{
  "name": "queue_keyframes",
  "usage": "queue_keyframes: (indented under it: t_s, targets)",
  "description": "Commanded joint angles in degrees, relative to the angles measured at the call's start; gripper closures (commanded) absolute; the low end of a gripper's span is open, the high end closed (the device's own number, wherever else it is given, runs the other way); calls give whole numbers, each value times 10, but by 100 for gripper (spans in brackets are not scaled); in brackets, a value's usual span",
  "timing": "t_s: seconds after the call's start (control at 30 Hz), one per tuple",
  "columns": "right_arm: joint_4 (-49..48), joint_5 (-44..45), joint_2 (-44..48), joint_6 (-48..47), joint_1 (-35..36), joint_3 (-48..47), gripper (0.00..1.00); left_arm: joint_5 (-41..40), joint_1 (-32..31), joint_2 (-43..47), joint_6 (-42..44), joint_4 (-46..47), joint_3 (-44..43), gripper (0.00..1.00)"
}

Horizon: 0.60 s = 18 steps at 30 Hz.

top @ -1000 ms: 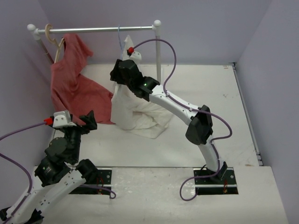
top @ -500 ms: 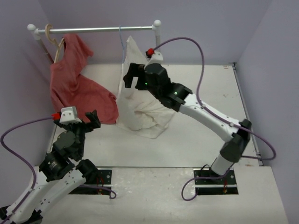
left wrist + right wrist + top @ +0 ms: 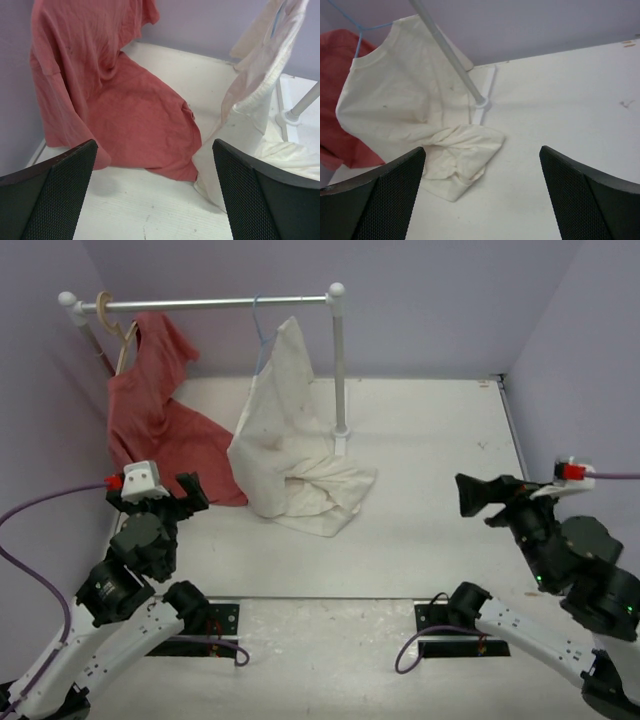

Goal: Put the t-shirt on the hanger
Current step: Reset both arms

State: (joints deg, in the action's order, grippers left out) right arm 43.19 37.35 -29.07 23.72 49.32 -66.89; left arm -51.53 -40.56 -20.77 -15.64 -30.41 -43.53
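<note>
The right arm (image 3: 560, 550) has pulled away from the rail (image 3: 200, 303) and now sits at the near right of the bench (image 3: 430, 460). Its jaws, which were part-open at the cloth a second ago, are spread wide with nothing between them.

The light-blue wire hanger (image 3: 258, 328) hangs by its hook from the rail, just left of the upright post (image 3: 340, 360). The cream t-shirt (image 3: 280, 430) hangs from it. In the right wrist view the blue wire runs into the neck opening. The shirt's lower half lies bunched on the bench beside the foot of the post.

To the left, a red shirt (image 3: 160, 430) droops from a tan wooden hanger (image 3: 120, 330) at the rail's far-left end, and its hem touches the cream cloth.

The left arm (image 3: 135, 560) is at the near left, its jaws apart and empty, pointing at both garments.
</note>
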Motion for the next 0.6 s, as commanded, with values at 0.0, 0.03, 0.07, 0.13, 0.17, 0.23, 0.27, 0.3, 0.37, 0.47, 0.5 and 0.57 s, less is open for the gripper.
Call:
queue_keyframes:
  t_s: [0.0, 0.03, 0.07, 0.13, 0.17, 0.23, 0.27, 0.3, 0.37, 0.47, 0.5, 0.57]
  targets:
    - [154, 74, 84, -20, 1, -10, 1, -47, 3, 27, 9, 14, -18, 0]
    - [170, 81, 99, -11, 1, -15, 1, -37, 3, 45, 11, 30, -5, 0]
    - [187, 89, 115, -4, 1, -18, 1, -23, 4, 65, 15, 47, 9, 0]
    - [212, 99, 144, 9, 1, -22, 1, 8, 4, 99, 20, 69, 34, 0]
    - [213, 100, 157, 13, 1, -17, 1, 24, 4, 111, 23, 74, 40, 0]
    - [211, 100, 179, 17, 1, -5, 1, 44, 5, 130, 29, 80, 45, 0]
    - [210, 95, 181, 21, 1, 3, 1, 37, 5, 132, 27, 77, 45, 0]
    - [210, 93, 181, 25, 1, 10, 1, 34, 5, 135, 22, 73, 45, 0]
    - [210, 91, 179, 32, 1, 23, 1, 41, 5, 140, 19, 69, 46, 0]
    - [208, 104, 175, 41, 1, 31, 1, 43, 6, 134, 21, 74, 49, 0]
    - [209, 107, 176, 42, 1, 32, 1, 43, 7, 130, 20, 72, 48, 0]
    - [206, 115, 180, 43, 1, 34, 1, 44, 10, 127, 19, 71, 48, 0]
